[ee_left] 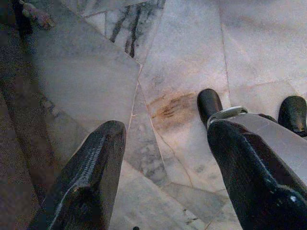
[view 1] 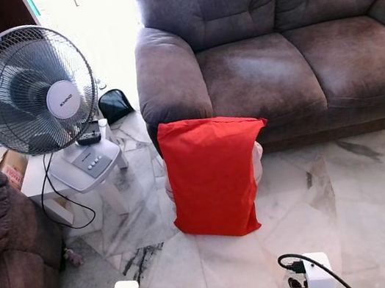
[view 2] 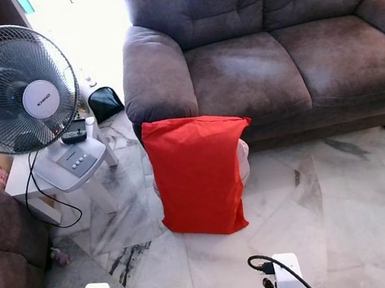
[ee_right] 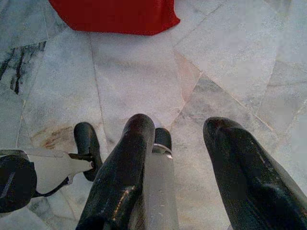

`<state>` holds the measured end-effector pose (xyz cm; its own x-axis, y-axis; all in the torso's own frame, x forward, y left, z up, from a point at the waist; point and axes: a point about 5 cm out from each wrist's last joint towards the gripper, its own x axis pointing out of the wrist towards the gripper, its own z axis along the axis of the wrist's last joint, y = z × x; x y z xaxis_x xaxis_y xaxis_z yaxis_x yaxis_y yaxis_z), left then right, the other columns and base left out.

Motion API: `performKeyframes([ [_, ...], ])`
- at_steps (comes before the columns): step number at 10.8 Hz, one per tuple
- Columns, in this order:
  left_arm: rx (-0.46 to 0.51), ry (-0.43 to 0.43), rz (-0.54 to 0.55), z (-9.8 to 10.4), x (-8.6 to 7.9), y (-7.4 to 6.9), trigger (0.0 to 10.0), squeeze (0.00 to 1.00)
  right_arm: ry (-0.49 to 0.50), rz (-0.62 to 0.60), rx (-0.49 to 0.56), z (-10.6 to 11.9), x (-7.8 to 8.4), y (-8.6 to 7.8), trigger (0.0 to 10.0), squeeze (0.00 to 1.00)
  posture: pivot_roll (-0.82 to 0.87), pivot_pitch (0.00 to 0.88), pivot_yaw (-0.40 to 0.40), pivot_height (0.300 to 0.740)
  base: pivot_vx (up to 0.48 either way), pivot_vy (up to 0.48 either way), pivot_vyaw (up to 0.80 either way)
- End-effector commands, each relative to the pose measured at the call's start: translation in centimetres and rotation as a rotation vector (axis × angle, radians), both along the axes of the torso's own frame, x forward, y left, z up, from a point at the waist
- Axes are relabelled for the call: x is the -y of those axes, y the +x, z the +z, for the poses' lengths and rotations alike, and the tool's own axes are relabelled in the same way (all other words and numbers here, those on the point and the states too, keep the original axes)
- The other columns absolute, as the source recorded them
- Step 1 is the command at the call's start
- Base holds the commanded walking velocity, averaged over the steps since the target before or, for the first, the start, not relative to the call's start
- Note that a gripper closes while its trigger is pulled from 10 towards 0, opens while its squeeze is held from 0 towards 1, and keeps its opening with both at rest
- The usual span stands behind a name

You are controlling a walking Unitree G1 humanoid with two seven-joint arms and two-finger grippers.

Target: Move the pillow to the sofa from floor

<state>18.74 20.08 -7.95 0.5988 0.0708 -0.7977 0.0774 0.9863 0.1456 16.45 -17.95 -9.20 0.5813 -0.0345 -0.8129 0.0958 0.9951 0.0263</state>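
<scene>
A red pillow (view 1: 211, 174) stands upright on the marble floor, leaning against the front of the brown sofa (view 1: 262, 72) near its left armrest. Its lower edge also appears in the right wrist view as the red pillow (ee_right: 115, 14), well ahead of the fingers. Both arms hang low at the bottom of the head views, short of the pillow. My left gripper (ee_left: 168, 128) is open over bare marble. My right gripper (ee_right: 180, 122) is open too, with nothing between its fingers.
A standing fan (view 1: 34, 90) rests on a white stool (view 1: 43, 187) to the left, its cable trailing down. A second brown seat (view 1: 1, 245) fills the near left. A black bag (view 1: 115, 104) lies by the sofa's armrest. Something white (view 1: 256, 159) sits behind the pillow.
</scene>
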Motion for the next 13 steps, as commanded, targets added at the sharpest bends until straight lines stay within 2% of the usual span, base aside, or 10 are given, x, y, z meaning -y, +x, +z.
performKeyframes([
  [1,-0.035,0.002,0.007,-0.4,-0.2,-0.8,10.0,0.00,0.012,-0.020,-0.032,-0.4,-0.1,-0.7,10.0,0.00,0.03,0.091,0.012,0.740,0.000,0.000,0.00],
  [3,-0.036,0.001,0.006,-0.4,-0.1,-0.9,10.0,0.00,0.010,-0.022,-0.033,-0.3,-0.2,-0.6,10.0,0.00,0.03,0.080,0.011,0.740,0.000,0.000,0.00],
  [8,-0.024,0.006,0.009,-0.4,-0.1,-0.8,10.0,0.00,0.008,-0.008,-0.016,-0.2,-0.9,-0.1,10.0,0.00,0.03,0.062,0.009,0.740,0.259,0.000,0.00],
  [11,-0.020,0.002,0.015,-0.4,-0.1,-0.7,10.0,0.00,-0.012,-0.032,-0.003,-0.1,1.2,-0.6,10.0,0.00,0.03,0.069,0.010,0.740,0.266,0.000,0.00],
  [13,-0.020,0.002,0.017,-0.3,-0.1,-0.7,10.0,0.00,-0.011,-0.037,-0.003,-0.1,1.1,-0.7,10.0,0.00,0.03,0.079,0.010,0.740,0.264,0.000,0.00],
])
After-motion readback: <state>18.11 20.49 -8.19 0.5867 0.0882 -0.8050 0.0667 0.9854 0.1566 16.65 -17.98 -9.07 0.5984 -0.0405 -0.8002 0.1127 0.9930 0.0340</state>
